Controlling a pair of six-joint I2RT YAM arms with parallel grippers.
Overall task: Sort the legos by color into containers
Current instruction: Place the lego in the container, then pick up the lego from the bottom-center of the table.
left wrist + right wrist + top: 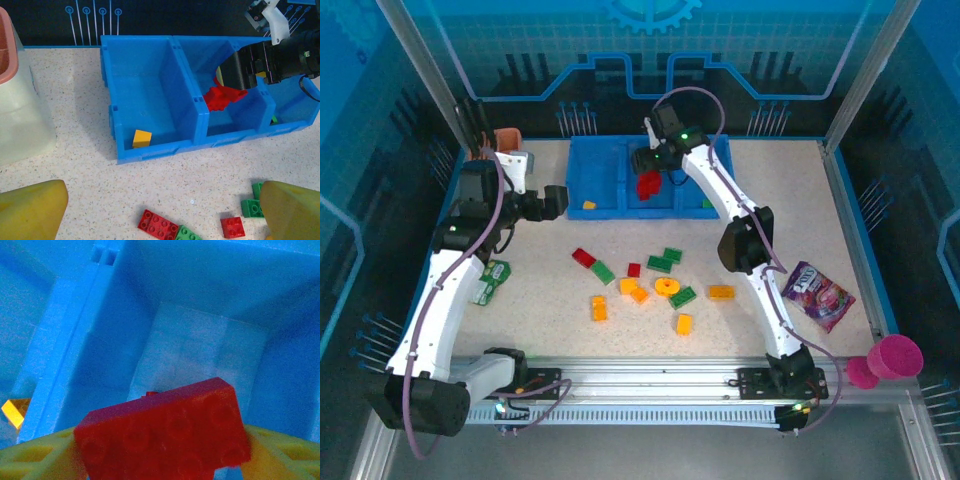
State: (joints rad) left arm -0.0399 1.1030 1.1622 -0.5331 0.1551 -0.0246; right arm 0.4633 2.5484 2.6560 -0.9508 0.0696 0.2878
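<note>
Red brick (165,435), the piece being sorted, is hanging in the air over the middle compartment of the blue tray (160,150), in the upper centre of the overhead frame; another red piece is lying on the floor beneath it. The right gripper (649,168) is reaching down over that compartment with its two yellow fingers (35,457) opening at the brick's ends, so the release is under way. In the compartment toward the left of the frame one orange brick (142,138) is lying against the near wall, and in the compartment toward the right a green brick (707,204) is lying in the near corner. The left gripper (162,200) is hovering just to the left of the tray's left end with its jaws standing wide apart and holding nothing. About a dozen loose bricks (650,285), red, green, orange and one round yellow piece (666,287), are lying scattered across the middle of the table (540,300), well apart from the tray. Judging by this, the sort is only beginning: each colour is claiming one compartment, and nearly all the bricks are waiting to be sorted.
</note>
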